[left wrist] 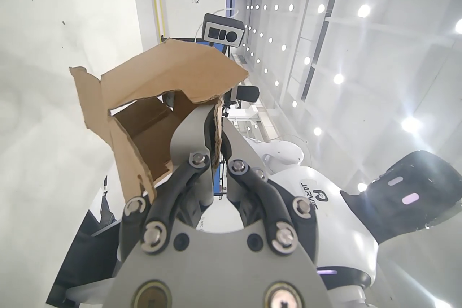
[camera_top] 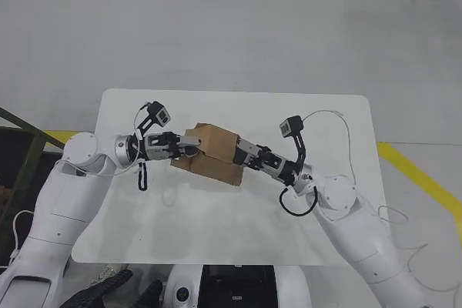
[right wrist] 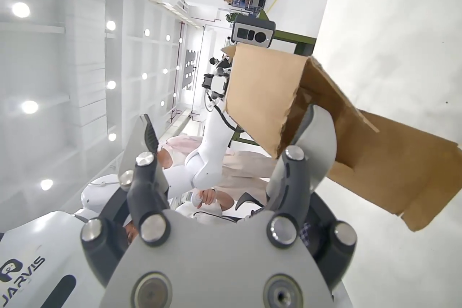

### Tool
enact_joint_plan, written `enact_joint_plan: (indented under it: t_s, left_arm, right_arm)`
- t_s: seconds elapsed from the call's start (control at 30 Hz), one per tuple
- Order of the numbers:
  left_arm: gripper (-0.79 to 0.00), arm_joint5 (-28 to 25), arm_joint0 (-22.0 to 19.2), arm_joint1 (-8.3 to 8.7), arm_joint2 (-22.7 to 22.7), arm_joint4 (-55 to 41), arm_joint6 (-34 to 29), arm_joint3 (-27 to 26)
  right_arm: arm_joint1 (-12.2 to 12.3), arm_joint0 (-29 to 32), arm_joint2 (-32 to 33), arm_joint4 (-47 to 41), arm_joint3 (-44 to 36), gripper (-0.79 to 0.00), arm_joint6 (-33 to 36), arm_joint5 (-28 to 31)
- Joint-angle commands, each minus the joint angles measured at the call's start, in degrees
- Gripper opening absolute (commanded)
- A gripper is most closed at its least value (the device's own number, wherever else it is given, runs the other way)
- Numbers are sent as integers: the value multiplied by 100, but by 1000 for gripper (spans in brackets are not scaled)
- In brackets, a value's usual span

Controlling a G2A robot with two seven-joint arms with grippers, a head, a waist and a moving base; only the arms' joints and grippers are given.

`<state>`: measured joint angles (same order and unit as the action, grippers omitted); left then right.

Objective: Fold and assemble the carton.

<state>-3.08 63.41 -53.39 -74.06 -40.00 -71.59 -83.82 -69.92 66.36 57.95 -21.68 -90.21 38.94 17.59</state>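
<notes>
Brown half-folded cardboard carton (camera_top: 212,152) is sitting between both grippers over the white table (camera_top: 239,223). Left gripper (left wrist: 216,120) fingers are clamping a carton wall. Right gripper (right wrist: 231,121) fingers are standing wide apart, one inside the carton.

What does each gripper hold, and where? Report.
Left gripper: shut on the carton, pinching one wall's edge. Right gripper: open, clamping nothing, one finger inside the carton.

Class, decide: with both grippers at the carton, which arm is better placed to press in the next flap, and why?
Right, probably. The left gripper is clamped on a wall of the carton, anchoring it. The right gripper is open, with one finger inside the carton.
</notes>
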Motion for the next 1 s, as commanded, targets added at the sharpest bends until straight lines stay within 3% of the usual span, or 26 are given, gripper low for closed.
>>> enact_joint_plan:
  t_s: [0.0, 0.2, 0.47, 0.7, 0.77, 0.8, 0.9, 0.93, 0.97]
  left_arm:
    - [-785, 30, 0, -5, 13, -52, -51, -15]
    - [-785, 55, -17, -15, 24, -69, -80, -28]
    - [-785, 60, -36, -30, 44, -93, -107, 1]
    - [-785, 112, -45, -33, 25, -180, -266, 49]
    - [-785, 140, -50, -30, 17, -182, -331, 62]
    - [-763, 149, -51, -28, 11, -185, -363, 69]
    - [-603, 172, -56, -21, -27, -188, -429, 110]
    - [-431, 182, -57, -19, -45, -199, -436, 128]
    - [-114, 192, -56, -17, -59, -211, -440, 139]
  right_arm:
    - [-9, -48, -18, -25, 68, -188, 100, 35]
    - [-28, -157, -27, -168, 252, -225, 368, 115]
    - [-67, -192, -54, -439, 370, -502, 489, 169]
    - [-105, -270, -145, -469, 489, -659, 585, 113]
    - [-113, -298, -157, -465, 517, -782, 608, 81]
    - [-116, -309, -161, -461, 526, -785, 626, 62]
    - [-117, -343, -153, -410, 544, -785, 680, -14]
    - [-117, -347, -145, -406, 545, -785, 690, -26]
    - [-116, -351, -138, -396, 542, -785, 704, -39]
